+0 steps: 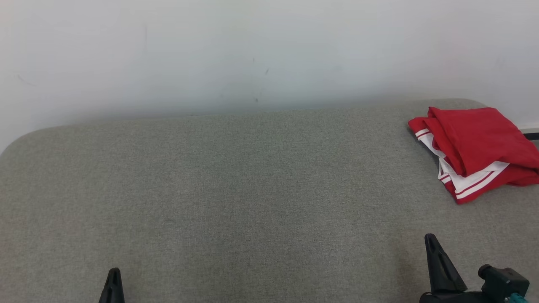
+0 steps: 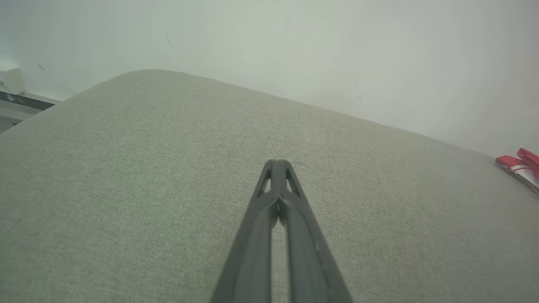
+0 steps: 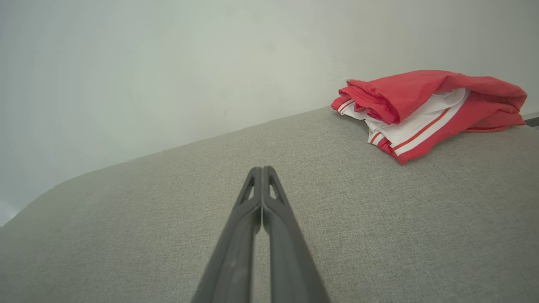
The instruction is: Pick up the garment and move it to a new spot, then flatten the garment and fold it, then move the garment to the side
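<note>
1. One red garment point(image 1: 476, 147) with white bands lies in a loose, layered stack ahead of my right claw point(image 1: 430, 242) and off to its right. It sits at the far right of the grey padded surface point(image 1: 252, 189), close to the wall point(image 1: 252, 50).
2. Its top flap bulges, and striped white layers stick out beneath it on the side facing my right claw. The edges are not squared.
3. My right claw has its two fingers pressed together with nothing between them. It is over bare surface, well apart from the cloth.
4. My left claw point(image 1: 113, 273) is likewise closed and empty. The garment lies far across to its right.
5. This fits two stages: a folded garment already set aside, or a rumpled bundle waiting to be lifted and carried to a new spot. I cannot tell which.
6. My judgement for doing well either way:
   - The layers look thin and slack, so a pinch on the top flap alone would likely peel the stack apart.
   - A closed claw brushing it could drag it toward the right edge.
   - The open middle of the surface, ahead of both claws, leaves room for spreading.
</note>
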### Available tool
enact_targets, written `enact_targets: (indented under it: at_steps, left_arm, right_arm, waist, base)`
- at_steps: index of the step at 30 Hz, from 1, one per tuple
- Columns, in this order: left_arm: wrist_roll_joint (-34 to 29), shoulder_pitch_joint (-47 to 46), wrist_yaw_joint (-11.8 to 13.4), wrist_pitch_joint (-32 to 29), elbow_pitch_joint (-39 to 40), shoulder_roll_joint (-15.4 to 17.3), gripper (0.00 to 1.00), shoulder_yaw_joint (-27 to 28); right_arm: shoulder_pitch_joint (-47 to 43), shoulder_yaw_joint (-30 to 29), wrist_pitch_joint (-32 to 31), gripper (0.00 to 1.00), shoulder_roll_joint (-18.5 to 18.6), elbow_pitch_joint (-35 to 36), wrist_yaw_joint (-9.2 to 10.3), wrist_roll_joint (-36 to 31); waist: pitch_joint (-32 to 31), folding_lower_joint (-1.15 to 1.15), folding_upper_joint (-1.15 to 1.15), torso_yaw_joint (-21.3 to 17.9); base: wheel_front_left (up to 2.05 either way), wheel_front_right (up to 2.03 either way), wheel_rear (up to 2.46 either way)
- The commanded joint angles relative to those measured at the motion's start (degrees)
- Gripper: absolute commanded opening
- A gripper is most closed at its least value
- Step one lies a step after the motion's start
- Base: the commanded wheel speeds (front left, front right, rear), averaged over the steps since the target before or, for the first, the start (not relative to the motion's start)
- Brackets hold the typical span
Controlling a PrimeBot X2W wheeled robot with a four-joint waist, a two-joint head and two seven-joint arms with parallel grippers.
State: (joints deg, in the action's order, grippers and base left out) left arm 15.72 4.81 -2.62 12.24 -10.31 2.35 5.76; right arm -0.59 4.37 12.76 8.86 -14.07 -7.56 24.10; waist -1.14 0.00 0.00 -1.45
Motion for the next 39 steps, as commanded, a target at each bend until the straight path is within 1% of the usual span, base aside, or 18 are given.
enact_targets:
  at_steps: [1, 11, 22, 34, 39]
  left_arm:
    - [2.0, -1.7, -0.3, -0.3, 0.7, 0.2, 0.00, 0.2]
    - [12.6, -2.8, -0.9, -2.6, 0.4, 0.3, 0.00, 0.0]
    - [22.7, -4.3, -1.5, -5.1, -0.2, 0.3, 0.00, 0.1]
    - [32.5, -5.6, -2.2, -7.6, -0.9, 0.4, 0.00, 0.3]
    - [35.4, -6.0, -2.4, -8.4, -1.1, 0.4, 0.00, 0.3]
  right_arm:
    - [1.5, -0.6, -0.4, 0.00, 0.0, 0.8, 0.01, 1.8]
    - [2.4, -2.0, -3.0, 0.00, -0.8, 0.7, 0.02, 11.1]
    - [3.2, -3.4, -5.5, 0.00, -1.6, 0.6, 0.03, 20.2]
    - [3.9, -4.7, -8.0, 0.00, -2.3, 0.5, 0.05, 29.0]
    - [4.2, -5.1, -8.7, 0.00, -2.6, 0.5, 0.05, 31.6]
  waist:
    - [0.0, 0.00, 0.00, 0.0]
    - [0.1, 0.00, 0.00, 0.1]
    - [0.2, 0.00, 0.00, 0.3]
    - [0.3, 0.00, 0.00, 0.4]
    - [0.4, 0.00, 0.00, 0.5]
  base:
    - [0.00, 0.00, 0.00]
    - [0.00, 0.00, 0.00]
    - [0.00, 0.00, 0.00]
    - [0.00, 0.00, 0.00]
    - [0.00, 0.00, 0.00]
